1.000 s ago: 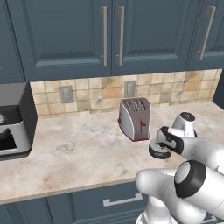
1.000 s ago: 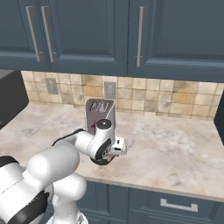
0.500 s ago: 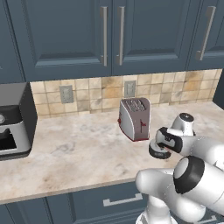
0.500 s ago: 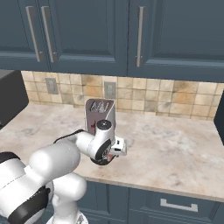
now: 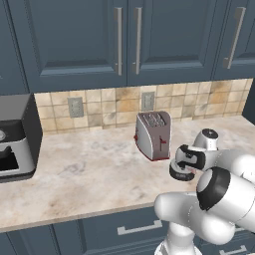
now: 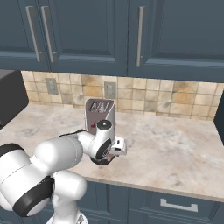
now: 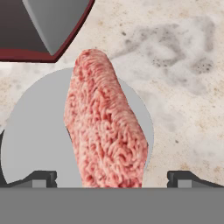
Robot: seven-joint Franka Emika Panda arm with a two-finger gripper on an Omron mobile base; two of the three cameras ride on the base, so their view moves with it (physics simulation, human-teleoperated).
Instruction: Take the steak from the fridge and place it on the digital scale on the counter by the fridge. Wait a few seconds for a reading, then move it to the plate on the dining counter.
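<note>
since the steak (image 7: pixel 105 127) already lies on the light grey top of the digital scale (image 7: pixel 37 131), the weighing step looks to be the one in hand, with the gripper (image 7: pixel 111 177) released: its two dark fingertips (image 7: pixel 41 177) stand wide apart on either side of the meat, not pressing it. the steak lies lengthwise across the disc, one end reaching past the rim toward the toaster (image 5: pixel 153 134); how far its near end overhangs i cannot tell, as it is cut off at the bottom of the hand view. the scale sits on the beige marbled counter (image 5: pixel 84 174) just in front of the toaster. from the base views the hand (image 6: pixel 105 146) hovers low above that spot. the next move, i judge, calls for a short wait, then closing on the steak across its narrow width and lifting it clear, to carry it off to the plate on the dining counter.
</note>
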